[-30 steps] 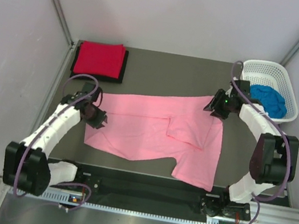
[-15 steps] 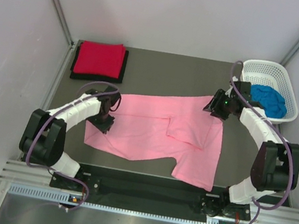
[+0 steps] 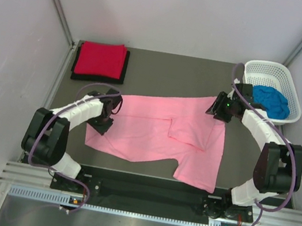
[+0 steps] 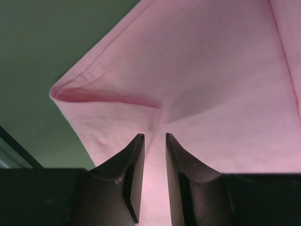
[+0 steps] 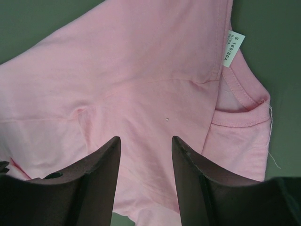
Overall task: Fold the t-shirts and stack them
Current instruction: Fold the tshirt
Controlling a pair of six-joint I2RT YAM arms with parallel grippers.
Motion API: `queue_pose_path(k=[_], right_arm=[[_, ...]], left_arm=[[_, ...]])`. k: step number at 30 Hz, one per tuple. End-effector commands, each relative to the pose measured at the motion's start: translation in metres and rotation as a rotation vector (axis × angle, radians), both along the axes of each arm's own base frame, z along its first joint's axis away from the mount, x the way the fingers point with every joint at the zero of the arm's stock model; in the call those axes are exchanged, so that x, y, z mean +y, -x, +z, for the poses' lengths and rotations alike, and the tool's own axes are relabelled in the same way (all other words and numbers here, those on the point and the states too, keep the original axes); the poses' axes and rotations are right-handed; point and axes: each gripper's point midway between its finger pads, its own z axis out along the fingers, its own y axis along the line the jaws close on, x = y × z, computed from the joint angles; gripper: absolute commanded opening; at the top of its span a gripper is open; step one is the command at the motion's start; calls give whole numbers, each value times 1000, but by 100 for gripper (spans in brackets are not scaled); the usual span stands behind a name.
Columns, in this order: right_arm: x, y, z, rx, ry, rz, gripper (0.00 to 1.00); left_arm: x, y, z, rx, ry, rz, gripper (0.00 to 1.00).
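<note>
Left gripper [image 4: 153, 141]: we see the fingers a narrow gap apart above the pink t-shirt [image 4: 211, 70]. A folded hem corner lies ahead and to the left of the fingertips. We cannot tell whether the cloth is clamped.

Right gripper [image 5: 143, 155]: the fingers stand wide apart, holding nothing. The pink t-shirt lies partly folded beneath them, with its collar and size label [image 5: 227, 48] ahead and to the right of the fingertips.

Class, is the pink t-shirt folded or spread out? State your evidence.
Partly folded: the pink t-shirt lies flat across the table, with its far side and sleeve folded over along its length.
</note>
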Motion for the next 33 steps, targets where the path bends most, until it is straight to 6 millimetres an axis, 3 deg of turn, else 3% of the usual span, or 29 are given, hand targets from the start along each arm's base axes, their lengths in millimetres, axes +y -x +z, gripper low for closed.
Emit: queue_pose_path(k=[1,12,17,24,27,31,33], right_arm=[[-5,-6,21,-68,18,-4,48],[-6,-4,14,-58,28,-4,48],[-8,-2,16,-60,32,-10,48],[-12,3,18,-59,45,-30,48],[-22,12,19,-19,51,-93,48],[-48,40,12,62,49,-263,50],[-50,58,0,112,15,-305,50]], left_arm=[[6,-4,0,6,-49,20,30],[3,2,-21,50,-35,-5,23],[8,3,-13,44,-56,-13,0],[13,2,1,-16,-68,-14,0],[18,-1,14,-56,-91,0,0],[19,-9,31,-114,-91,-7,0],[19,-13,39,-148,-90,-20,0]])
